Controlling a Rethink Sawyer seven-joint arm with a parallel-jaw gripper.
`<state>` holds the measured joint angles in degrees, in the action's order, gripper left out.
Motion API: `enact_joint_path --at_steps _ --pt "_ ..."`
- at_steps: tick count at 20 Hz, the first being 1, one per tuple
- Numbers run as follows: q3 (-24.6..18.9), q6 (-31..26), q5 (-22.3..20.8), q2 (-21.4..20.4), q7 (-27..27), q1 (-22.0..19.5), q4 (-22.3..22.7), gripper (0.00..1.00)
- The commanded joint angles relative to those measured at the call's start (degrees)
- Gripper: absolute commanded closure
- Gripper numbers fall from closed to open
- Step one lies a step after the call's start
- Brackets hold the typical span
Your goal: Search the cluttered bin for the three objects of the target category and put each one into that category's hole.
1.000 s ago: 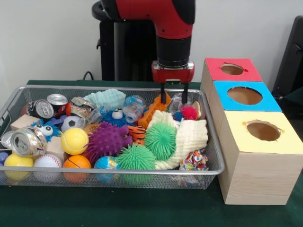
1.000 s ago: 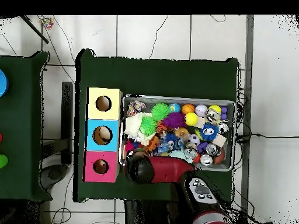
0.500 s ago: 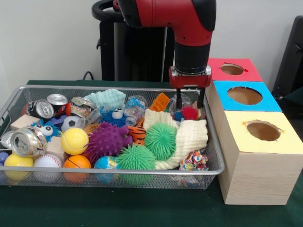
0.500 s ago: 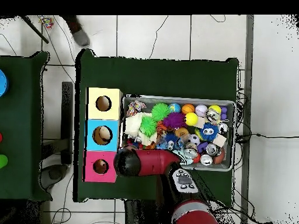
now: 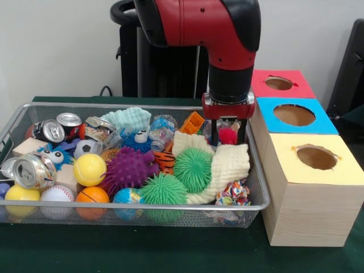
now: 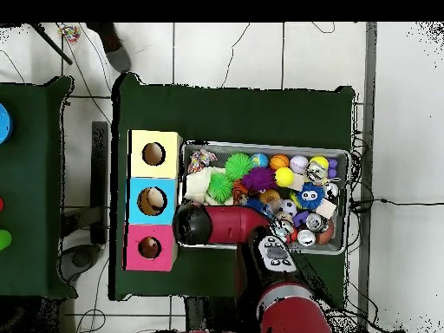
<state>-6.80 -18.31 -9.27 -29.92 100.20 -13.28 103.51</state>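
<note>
A wire bin (image 5: 136, 206) holds a heap of toys: spiky rubber balls, sports balls, crushed cans and foam pieces. My gripper (image 5: 229, 139) is down in the bin's far right corner, open. One finger stands on each side of a small red spiky ball (image 5: 227, 135). To the right stand three boxes with round holes, topped red (image 5: 259, 79), blue (image 5: 266, 108) and yellow (image 5: 284, 149). In the overhead view the red arm (image 6: 208, 227) covers the gripper and that end of the bin (image 6: 260, 146).
A cream foam pad (image 5: 227, 165), a green spiky ball (image 5: 192, 169) and an orange block (image 5: 192, 122) lie close to the gripper. The blue box's wall is just right of my fingers. A person's shoe (image 6: 113, 45) shows at the overhead view's top.
The arm has swung to the right along the bin's far side and come down. The fingers now stand around the red spiky ball instead of by the orange block.
</note>
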Motion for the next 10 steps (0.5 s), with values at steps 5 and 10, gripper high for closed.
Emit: enact_joint_path --at_steps 5,10 --pt "-6.4 -9.7 2.5 0.3 1.8 -2.8 -9.0 0.0" --pt "-7.5 -11.2 2.3 -0.5 1.3 -3.7 -9.5 0.0"
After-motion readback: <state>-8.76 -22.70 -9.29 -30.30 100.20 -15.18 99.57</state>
